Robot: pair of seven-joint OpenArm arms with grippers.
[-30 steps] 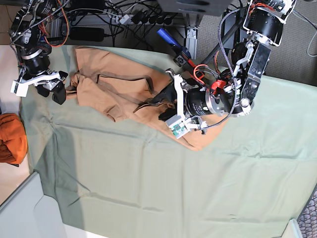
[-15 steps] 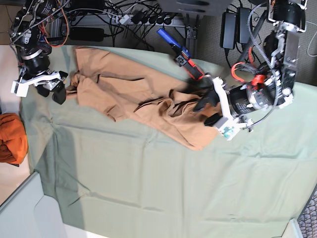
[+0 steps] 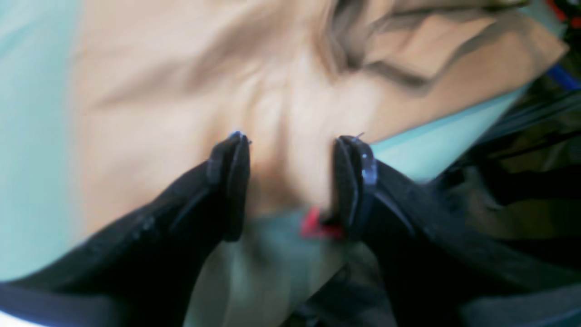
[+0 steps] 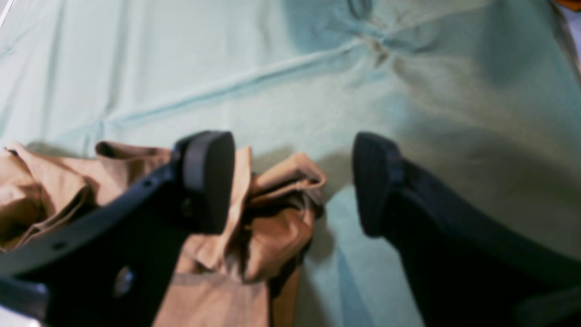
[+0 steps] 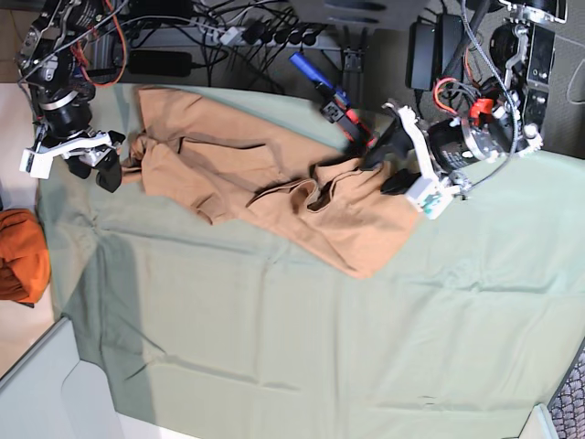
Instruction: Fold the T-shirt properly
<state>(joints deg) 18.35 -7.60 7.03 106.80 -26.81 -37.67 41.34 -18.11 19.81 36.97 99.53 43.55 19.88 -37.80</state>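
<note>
Spread crumpled across the upper part of the sage-green cloth (image 5: 302,338): the T-shirt (image 5: 265,183), running from about ten o'clock in the base view toward the centre, with dark creases through the middle and one corner pointing down near five o'clock of the garment. At its three o'clock edge, the left gripper (image 5: 389,165) — jaws parted, nothing between them, black fingertips framing bare tan fabric and a strip of green cloth in the left wrist view (image 3: 290,181), though that view is blurred. A small red patch (image 3: 313,225) low between the fingers, too blurred to name. At the nine o'clock end of the shirt, the right gripper (image 5: 94,165) — jaws set wide, empty, poised just off a bunched fold of the T-shirt (image 4: 254,218); in the right wrist view one finger (image 4: 206,177) overlapping that fold, the other (image 4: 374,181) over plain green cloth. Touching or just above the fabric: cannot tell. At nine o'clock of the base view, off the green cloth, a bunched bright-orange cloth (image 5: 20,254). At twelve o'clock, beyond the table, cables and a power strip (image 5: 256,32).
</note>
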